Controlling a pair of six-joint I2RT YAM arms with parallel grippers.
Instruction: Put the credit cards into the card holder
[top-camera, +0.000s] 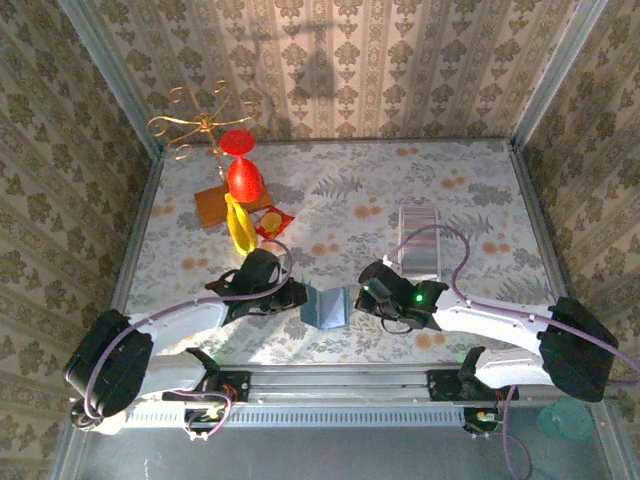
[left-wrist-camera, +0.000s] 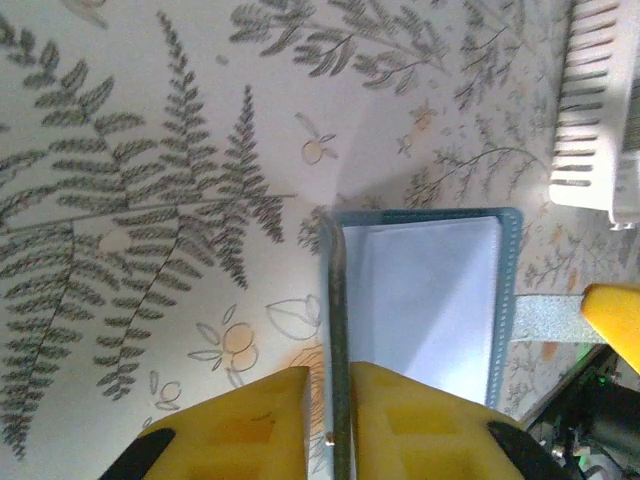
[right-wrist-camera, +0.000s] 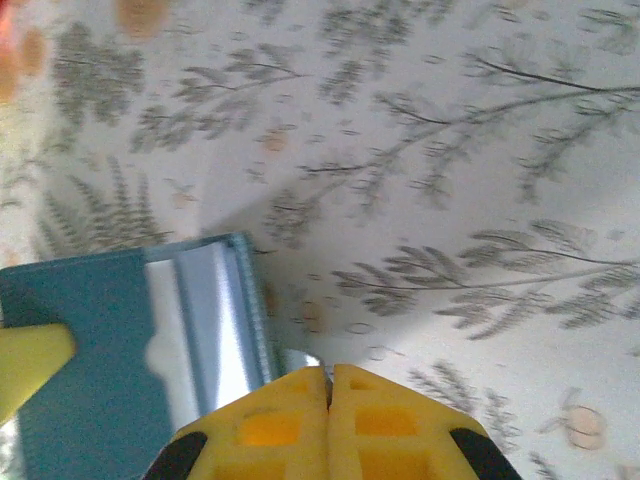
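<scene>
Where fern-print table (top-camera: 400, 180) meets patterned walls (top-camera: 400, 70) (both floral), left pincer (left-wrist-camera: 335, 385) pinches card holder (left-wrist-camera: 420, 300) edge, right pincer (right-wrist-camera: 328, 378) shut

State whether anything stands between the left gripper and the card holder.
Nothing visible does. The left gripper is at the card holder, straddling its upright flap, and no other object lies between them.

Lab test booth: wallpapered panels (top-camera: 400, 60), aluminium frame (top-camera: 112, 80), floral tablecloth (top-camera: 470, 210), bolted robot arms (top-camera: 500, 320)
</scene>
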